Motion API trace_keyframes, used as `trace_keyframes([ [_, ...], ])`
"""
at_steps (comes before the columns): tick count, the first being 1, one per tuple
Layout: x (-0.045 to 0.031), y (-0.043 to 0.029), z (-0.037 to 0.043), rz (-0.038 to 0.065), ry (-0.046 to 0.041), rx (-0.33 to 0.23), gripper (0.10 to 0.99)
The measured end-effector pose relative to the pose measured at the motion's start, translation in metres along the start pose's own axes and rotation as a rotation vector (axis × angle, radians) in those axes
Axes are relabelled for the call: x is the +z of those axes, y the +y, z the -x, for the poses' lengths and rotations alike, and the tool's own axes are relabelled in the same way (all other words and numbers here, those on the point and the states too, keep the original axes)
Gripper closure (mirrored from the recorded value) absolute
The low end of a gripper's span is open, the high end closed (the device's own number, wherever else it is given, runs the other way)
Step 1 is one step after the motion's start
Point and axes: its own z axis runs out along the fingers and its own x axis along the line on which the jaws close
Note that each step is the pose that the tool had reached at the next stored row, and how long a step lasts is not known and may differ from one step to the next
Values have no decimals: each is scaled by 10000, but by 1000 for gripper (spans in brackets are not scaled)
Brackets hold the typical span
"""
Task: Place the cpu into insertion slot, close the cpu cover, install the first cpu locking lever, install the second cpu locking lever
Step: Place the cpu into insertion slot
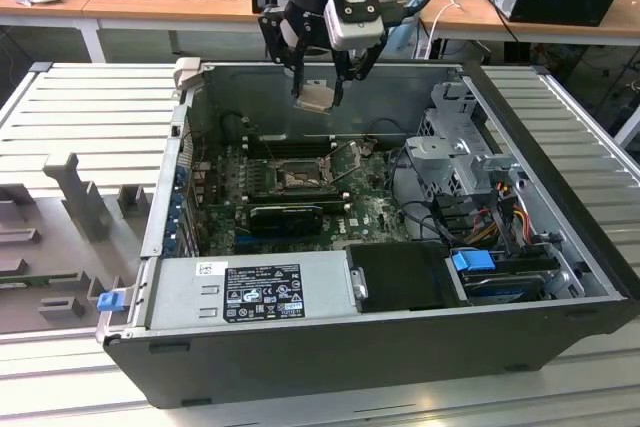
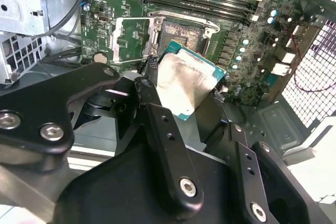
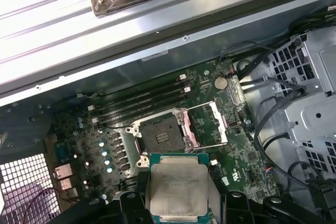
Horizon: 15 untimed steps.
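Small, flat, square cpu, pale silver-beige, pinched by two opposite edges in the black gripper and hanging in the air well above the insertion slot, not touching it. Up close in the first wrist view, cpu face of dull metal with cloudy grey smudges, bordered by a thin blue-green rim, turned up toward the wrist. Same cpu in the second wrist view, one corner pointing toward the insertion slot. Gripper closed only as far as the chip's width, one dark finger against each side, nothing else in the grasp. Arm reaching down over the open computer case, wrist pointed downward, tool near the level of the case's top rim and above the far side of the insertion slot. Insertion slot a bare black square with a dark recessed centre and silvery rim, set in the green circuit board. Just beside the insertion slot, thin silvery cpu cover, a frame with a large square window, swung open to one side and leaving the socket uncovered.
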Motion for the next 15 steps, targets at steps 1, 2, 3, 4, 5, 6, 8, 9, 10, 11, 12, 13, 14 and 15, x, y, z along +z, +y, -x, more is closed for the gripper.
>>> trace_keyframes([
  [1, 0, 0, 0, 0, -5, 57, 557],
  [2, 0, 0, 0, 1, -13, 152, 557],
  [3, 1, 0, 0, 3, -20, 231, 557],
  [4, 2, 0, 0, 6, -25, 286, 557],
  [5, 2, 0, 0, 8, -32, 368, 557],
  [6, 2, 0, 0, 10, -42, 476, 557],
  [8, 4, 0, 0, 14, -59, 671, 557],
  [9, 4, 0, 0, 14, -62, 708, 557],
  [10, 4, 0, 0, 15, -65, 746, 557],
  [11, 5, 0, 0, 17, -72, 823, 557],
  [12, 5, -1, 0, 19, -83, 955, 557],
  [13, 6, -1, 0, 21, -91, 1031, 557],
  [14, 6, -1, 0, 22, -95, 1080, 557],
  [15, 7, -1, 0, 23, -99, 1130, 557],
])
